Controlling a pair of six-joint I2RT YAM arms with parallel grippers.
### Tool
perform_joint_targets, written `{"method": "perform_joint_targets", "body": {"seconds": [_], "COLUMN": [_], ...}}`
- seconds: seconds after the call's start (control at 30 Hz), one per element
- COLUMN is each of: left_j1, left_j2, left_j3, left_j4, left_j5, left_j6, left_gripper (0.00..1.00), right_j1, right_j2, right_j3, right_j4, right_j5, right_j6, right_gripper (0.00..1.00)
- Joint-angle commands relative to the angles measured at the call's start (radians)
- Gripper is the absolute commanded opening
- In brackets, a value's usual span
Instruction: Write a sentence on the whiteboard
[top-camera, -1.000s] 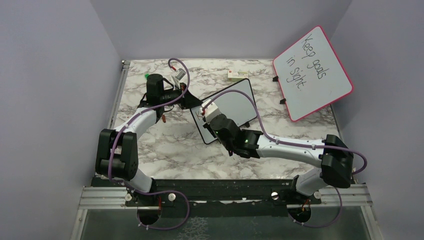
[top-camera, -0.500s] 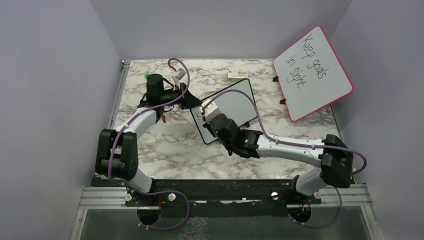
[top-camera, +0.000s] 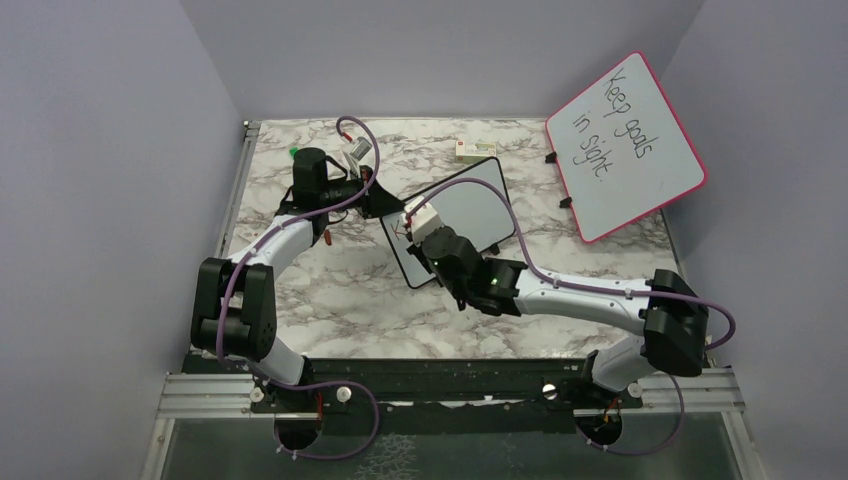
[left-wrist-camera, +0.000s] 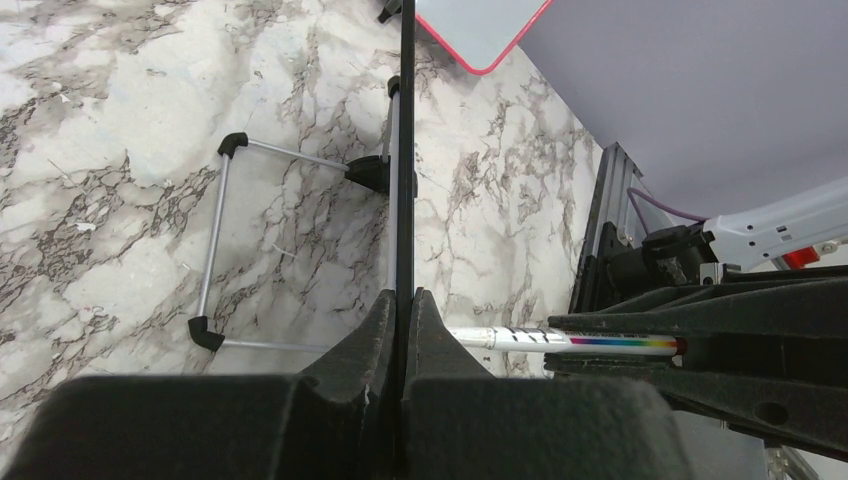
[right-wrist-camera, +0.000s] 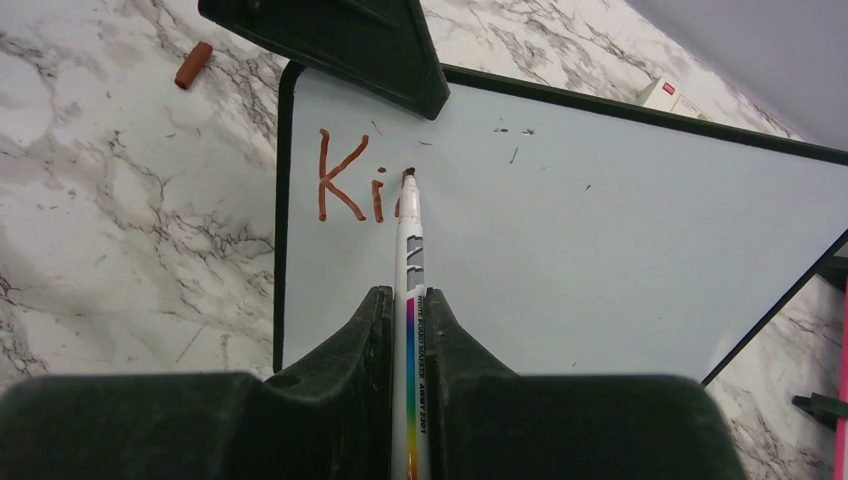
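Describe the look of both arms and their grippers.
The left arm and right arm have white tubular links between boxy black joint housings, and a purple cable runs along each. The left gripper and right gripper have matte black, wedge-shaped fingers.

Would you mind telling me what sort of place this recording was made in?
Probably a robot test booth: plain lilac walls enclose a marble-patterned table, with a metal mounting rail along its near edge.
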Motion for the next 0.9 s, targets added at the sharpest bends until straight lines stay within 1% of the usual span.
{"method": "perform_joint_targets", "body": {"seconds": [0.0,0.5,0.87], "left_j1": [0.002,0.002,0.002], "left_j2": [0.011,0.013,0.011], "left_j3": [0.006,0.006,0.006], "left_j4": [-0.019,-0.019,-0.02], "left_j5": [0.036,0.037,0.041], "left_j6": [0.007,0.006,0.006], "left_gripper": [0.0,0.0,0.0], "right_j1": [-0.009,-0.009,-0.011], "right_j2": [-0.047,-0.024,0.011], "right_j3": [-0.017,-0.018,-0.011], "right_j4": [0.005,-0.015,-0.008], "right_j5": [-0.006,-0.06,-0.003], "right_j6": [0.021,0.037,0.029], "right_gripper": [0.01,0.01,0.01]}}
